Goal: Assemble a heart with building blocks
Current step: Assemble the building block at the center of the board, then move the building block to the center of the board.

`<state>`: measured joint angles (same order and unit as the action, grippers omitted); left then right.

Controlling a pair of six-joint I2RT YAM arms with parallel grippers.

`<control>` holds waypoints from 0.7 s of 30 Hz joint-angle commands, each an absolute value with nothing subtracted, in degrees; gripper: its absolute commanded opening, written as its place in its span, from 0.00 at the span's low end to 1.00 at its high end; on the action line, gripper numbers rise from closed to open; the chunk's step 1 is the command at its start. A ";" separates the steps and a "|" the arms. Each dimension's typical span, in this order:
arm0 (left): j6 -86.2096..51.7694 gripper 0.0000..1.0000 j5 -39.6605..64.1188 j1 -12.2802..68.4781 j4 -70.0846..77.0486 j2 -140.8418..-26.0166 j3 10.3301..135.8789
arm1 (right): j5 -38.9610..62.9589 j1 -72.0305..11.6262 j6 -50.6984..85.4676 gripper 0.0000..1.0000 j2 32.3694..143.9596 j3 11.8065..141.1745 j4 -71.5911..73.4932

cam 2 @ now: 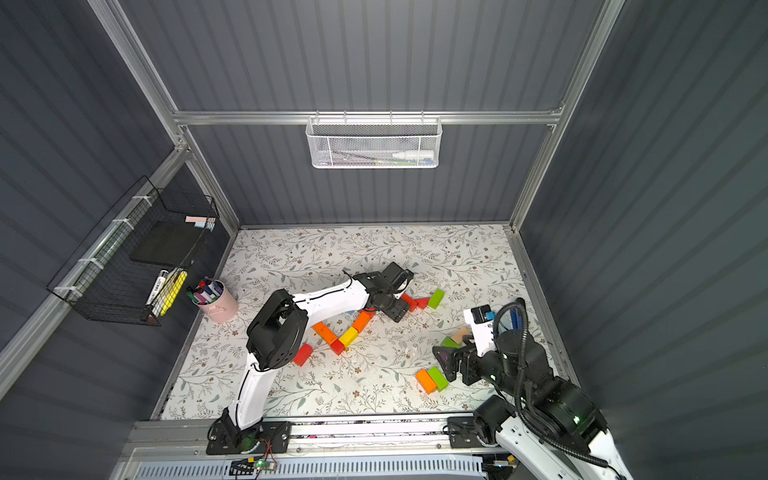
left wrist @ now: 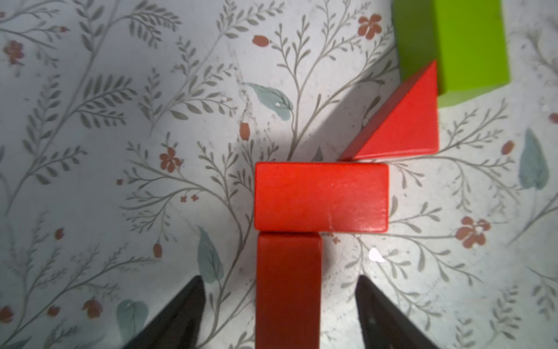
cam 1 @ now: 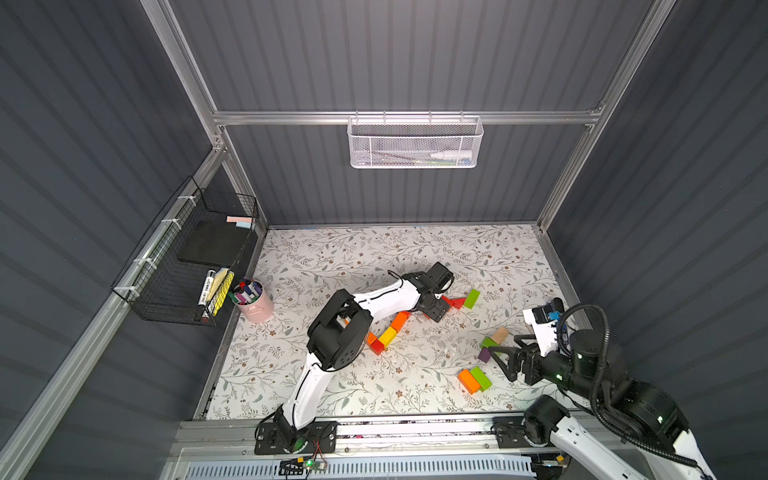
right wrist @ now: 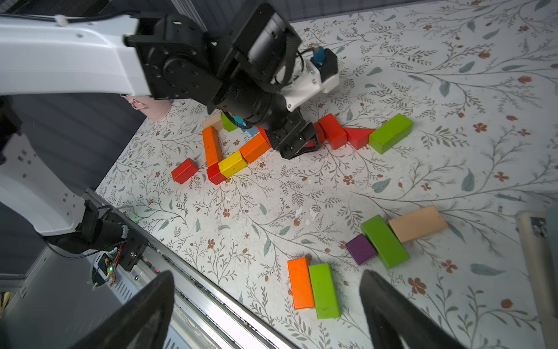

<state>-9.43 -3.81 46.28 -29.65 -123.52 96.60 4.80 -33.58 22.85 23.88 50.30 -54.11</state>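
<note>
Left gripper (left wrist: 279,277) open, jaws astride but clear of red brick (left wrist: 288,290), which butts a second brick (left wrist: 321,196) beside the wedge (left wrist: 404,127): likely set there to carry on the heart outline (right wrist: 232,163). Right gripper (right wrist: 267,275) open, empty, near spare blocks (right wrist: 324,290), probably staged for next pick

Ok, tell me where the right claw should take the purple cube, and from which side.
Probably best from above, pinching the purple cube across the two opposite faces that stand square to the long green brick beside it. One other face sits against that brick, leaving no room for a finger there; the top is clear.
</note>
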 commanded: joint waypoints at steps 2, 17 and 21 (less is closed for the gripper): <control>-9.32 0.99 -3.76 45.57 -31.83 -114.34 97.26 | -5.15 -33.74 32.49 0.96 28.78 51.59 -55.89; 2.78 0.99 24.75 34.72 -20.62 -91.69 88.86 | -8.31 -19.89 42.09 0.73 48.95 44.51 -48.36; 3.75 0.99 26.93 34.58 -15.58 -86.05 83.09 | -7.81 -15.03 41.71 0.66 51.90 39.80 -44.08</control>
<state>0.93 22.26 33.87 -19.94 -89.21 86.24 -8.67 -17.50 40.27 50.17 42.24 -47.77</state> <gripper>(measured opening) 0.993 0.669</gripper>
